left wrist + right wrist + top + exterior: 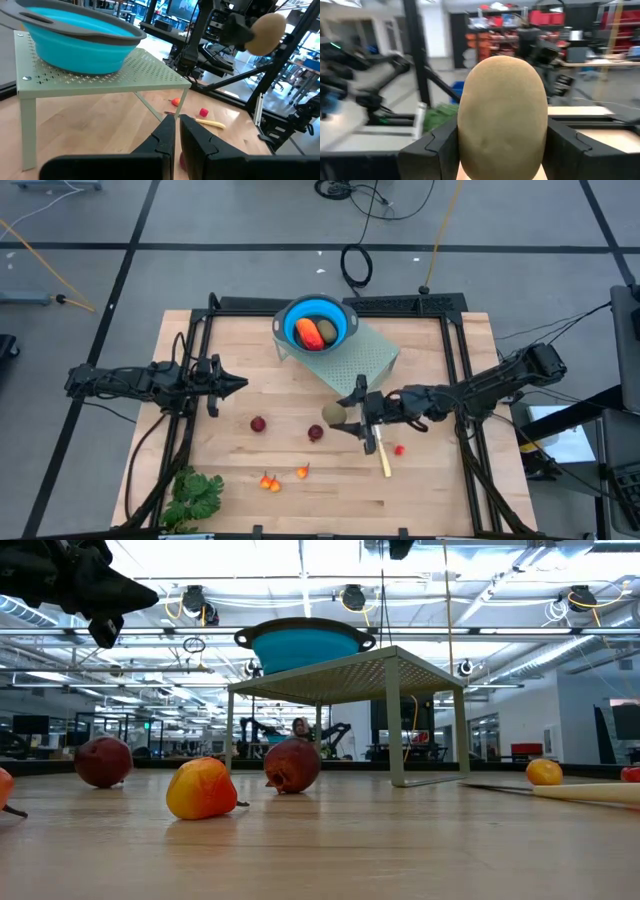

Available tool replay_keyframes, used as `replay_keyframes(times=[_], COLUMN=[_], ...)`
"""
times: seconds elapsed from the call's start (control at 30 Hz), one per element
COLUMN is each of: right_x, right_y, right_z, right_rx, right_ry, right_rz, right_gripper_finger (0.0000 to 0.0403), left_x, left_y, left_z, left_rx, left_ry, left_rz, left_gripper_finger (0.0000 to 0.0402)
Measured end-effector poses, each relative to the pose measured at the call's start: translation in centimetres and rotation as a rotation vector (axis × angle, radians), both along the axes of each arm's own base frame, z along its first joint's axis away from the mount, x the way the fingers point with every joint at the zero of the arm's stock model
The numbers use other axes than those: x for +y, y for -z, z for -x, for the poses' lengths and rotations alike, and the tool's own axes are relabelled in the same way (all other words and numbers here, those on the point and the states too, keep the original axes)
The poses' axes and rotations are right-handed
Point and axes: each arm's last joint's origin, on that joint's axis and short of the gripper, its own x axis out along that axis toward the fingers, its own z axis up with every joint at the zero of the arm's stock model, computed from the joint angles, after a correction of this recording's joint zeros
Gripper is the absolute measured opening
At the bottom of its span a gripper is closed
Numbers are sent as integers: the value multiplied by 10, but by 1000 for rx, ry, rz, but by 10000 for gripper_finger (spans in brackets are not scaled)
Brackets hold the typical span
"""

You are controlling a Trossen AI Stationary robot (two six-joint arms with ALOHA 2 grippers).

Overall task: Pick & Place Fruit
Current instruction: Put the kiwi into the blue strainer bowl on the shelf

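The right gripper (pixel 345 414) held an olive-brown oval fruit (pixel 334 415) clamped between its two fingers, lifted clear of the wooden desk (pixel 430 480) beside the corner of the pale green perforated stand (pixel 370 360); in the right wrist view the oval (pixel 502 117) filled the space between the fingers. The left gripper (pixel 240 384) was closed and empty, raised over the left half of the desk. A blue bowl (pixel 337 313) on the stand contained an orange-red piece (pixel 308 332) and a second olive-brown oval (pixel 326 330). Two dark red balls (pixel 258 424) (pixel 316 433) lay on the desk, with small orange-red bits (pixel 270 481) nearer the front edge. A yellow-handled knife (pixel 383 457) lay below the right gripper, a small red piece (pixel 399 449) just beside it. A leafy green bunch (pixel 195 495) lay at the front left corner.
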Motion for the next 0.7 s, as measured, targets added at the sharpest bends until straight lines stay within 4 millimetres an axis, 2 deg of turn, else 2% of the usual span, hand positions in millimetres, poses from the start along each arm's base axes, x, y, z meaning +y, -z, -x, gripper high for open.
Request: replay_keyframes(times=[0.27, 0.7], right_x=[-5, -9], right_y=[7, 10], right_z=[0, 0], right_rx=[70, 129], right_ry=[181, 300], right_rz=[205, 610], right_gripper_finger=[203, 203], left_x=[0, 0], left_y=[0, 0], left_z=[0, 0], left_rx=[0, 0], left_ry=[-1, -1], left_rz=[0, 0], left_gripper_finger=[26, 26])
